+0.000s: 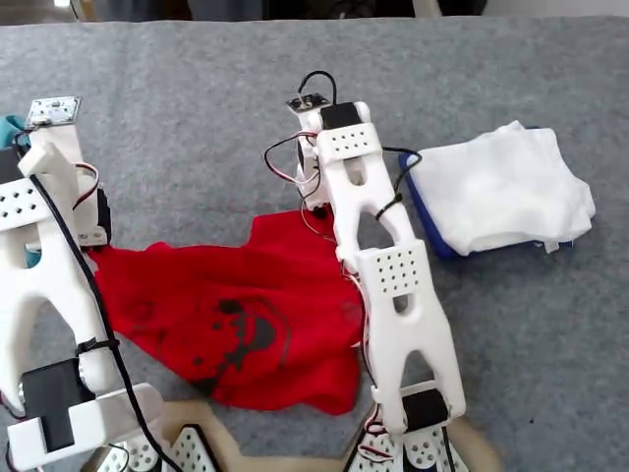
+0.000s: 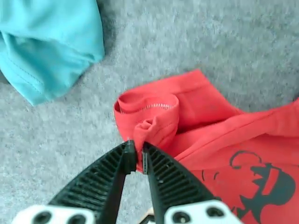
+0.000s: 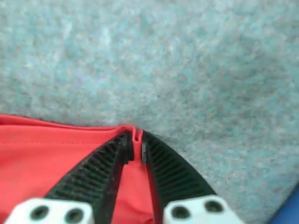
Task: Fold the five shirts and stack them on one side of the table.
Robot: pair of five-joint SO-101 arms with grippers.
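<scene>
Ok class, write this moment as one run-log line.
left pincer shut on red shirt | right pincer shut on its edge | white shirt folded atop blue shirt | teal shirt lying apart

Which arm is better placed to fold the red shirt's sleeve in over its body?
Left, likely: the left gripper is shut on the bunched sleeve, while the right gripper pinches the red shirt's straight edge elsewhere.

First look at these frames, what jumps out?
The red shirt with a black print, spread on the gray table between the arms. The left gripper pinches its bunched sleeve, the right gripper a hemmed edge. A folded pile, white over blue, sits to the right in the high view; a teal shirt lies near the left gripper.
</scene>
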